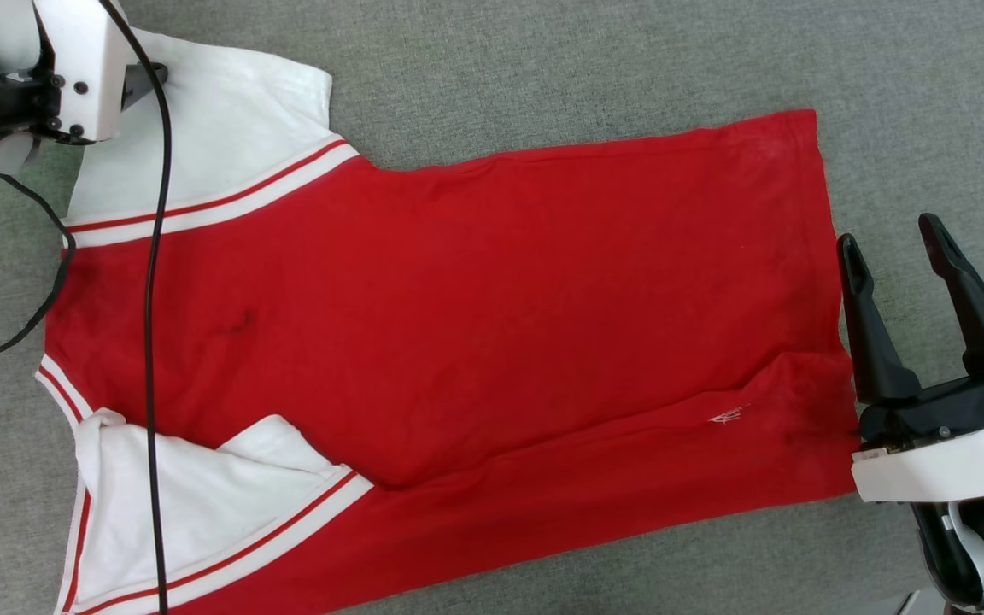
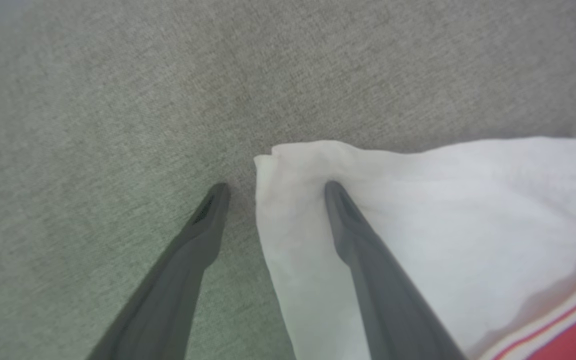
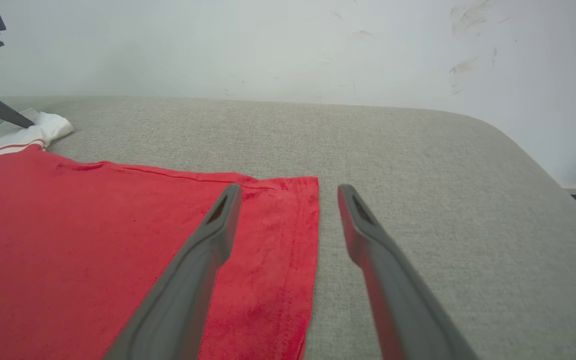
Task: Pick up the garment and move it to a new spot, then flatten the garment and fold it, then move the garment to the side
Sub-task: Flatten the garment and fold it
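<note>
Closest to the head camera, the right end effector [image 1: 889, 235] stands at the lower right with its two dark fingers spread wide and nothing between them. It sits at the hem [image 1: 825, 256] of the garment [image 1: 458, 299]. In its own wrist view one finger lies over the red cloth and the other over the bare grey tabletop [image 1: 543, 68], so the hem edge runs between them; whether either finger touches down I cannot tell. The garment lies spread sideways across the tabletop, hem toward the robot's right and sleeves toward its left. The far sleeve [image 1: 227, 128] is laid out flat, while the near sleeve [image 1: 202, 504] is partly doubled over on itself, and a long crease [image 1: 594, 427] runs through the red cloth near the lower edge. A black cable [image 1: 155, 299] hangs from the left arm across the chest. The left end effector [image 2: 275, 186] is equally wide and empty, straddling the corner of the far sleeve. One fingertip [image 2: 332, 190] seems to press into the white cloth, and the other rests on or just above the tabletop beside the sleeve edge. I judge this to be the flattening step, nearly done. The next move likely calls for both end effectors to pinch their edges and draw the cloth taut, and for the near sleeve to be opened out before folding.
</note>
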